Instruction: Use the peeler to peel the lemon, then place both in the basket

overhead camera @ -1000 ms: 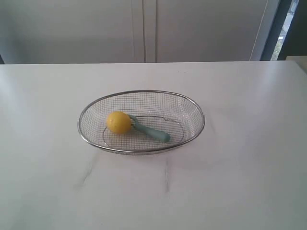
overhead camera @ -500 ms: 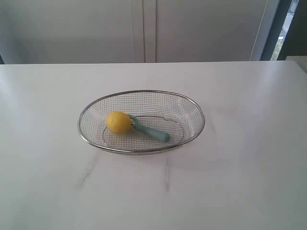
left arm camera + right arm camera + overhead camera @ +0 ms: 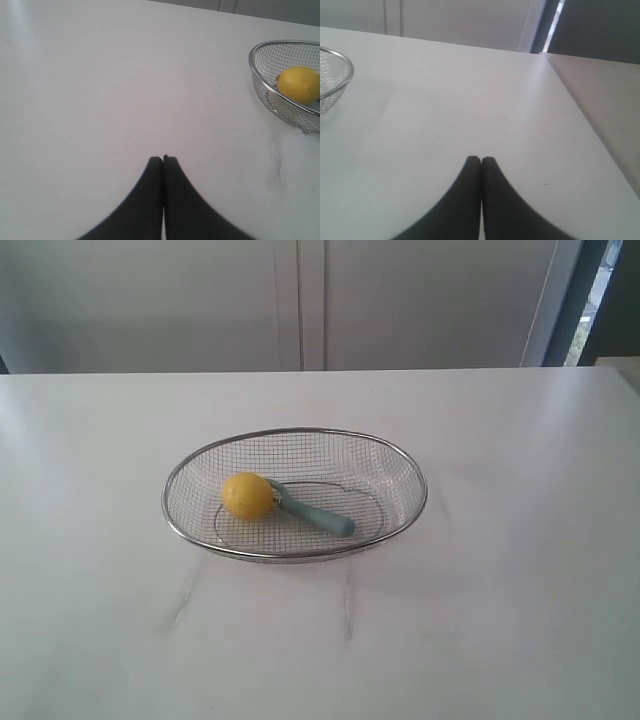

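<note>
Inside the basket (image 3: pixel 385 468), lemon (image 3: pixel 246 495) against peeler (image 3: pixel 320 517); left gripper (image 3: pixel 163 159) and right gripper (image 3: pixel 480 160) closed, empty

White table (image 3: pixel 500 620), matte. One wire-mesh basket (image 3: pixel 300 429) rests directly on it, about centre. Faint grey streaks (image 3: pixel 182 606) at the basket's 6–7 o'clock.

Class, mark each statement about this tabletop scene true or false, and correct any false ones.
1. The round yellow lemon lies inside the oval silver wire-mesh basket. True.
2. The pale teal plastic peeler lies outside the basket. False: it lies in the basket, beside the lemon.
3. The left tool is shut and holds nothing. True.
4. The right tool grips the lemon. False: it is shut and empty, above the white table.
</note>
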